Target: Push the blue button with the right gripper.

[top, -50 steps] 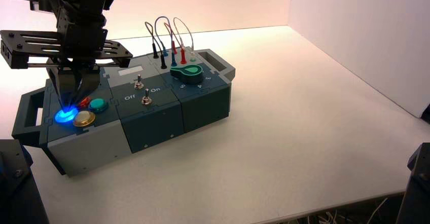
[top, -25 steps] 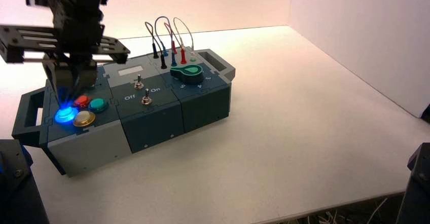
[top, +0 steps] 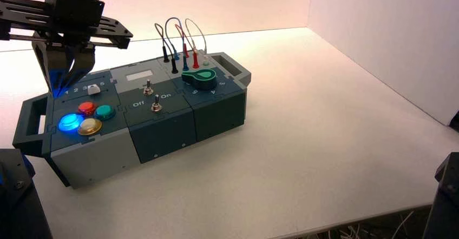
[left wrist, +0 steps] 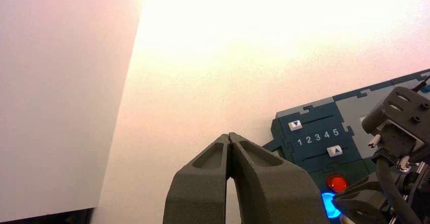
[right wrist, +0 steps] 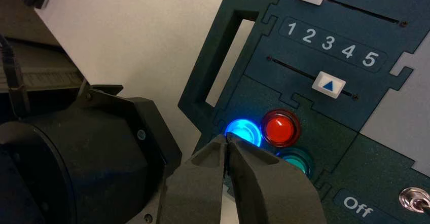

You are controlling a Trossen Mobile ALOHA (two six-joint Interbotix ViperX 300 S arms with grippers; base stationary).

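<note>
Blue button (top: 71,122) glows near nine o'clock on the box (top: 103,159), seen from above. The right gripper (top: 56,96), tips together, hangs at its eleven o'clock; the press looks done, so best lift clear of neighbouring buttons. The left gripper (left wrist: 228,135), also closed, idles off the box.

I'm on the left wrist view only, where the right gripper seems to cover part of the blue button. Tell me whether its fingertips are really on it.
Observer: No. The high view shows the right gripper with its tips clear of the lit blue button.

Operator: Report its fingers.

Observer: Shut, tip to tip, in the right wrist view.

Operator: My left gripper hangs off to the side of the box. Name the button hidden from me beside the red one.

Observer: The round teal-green button.
</note>
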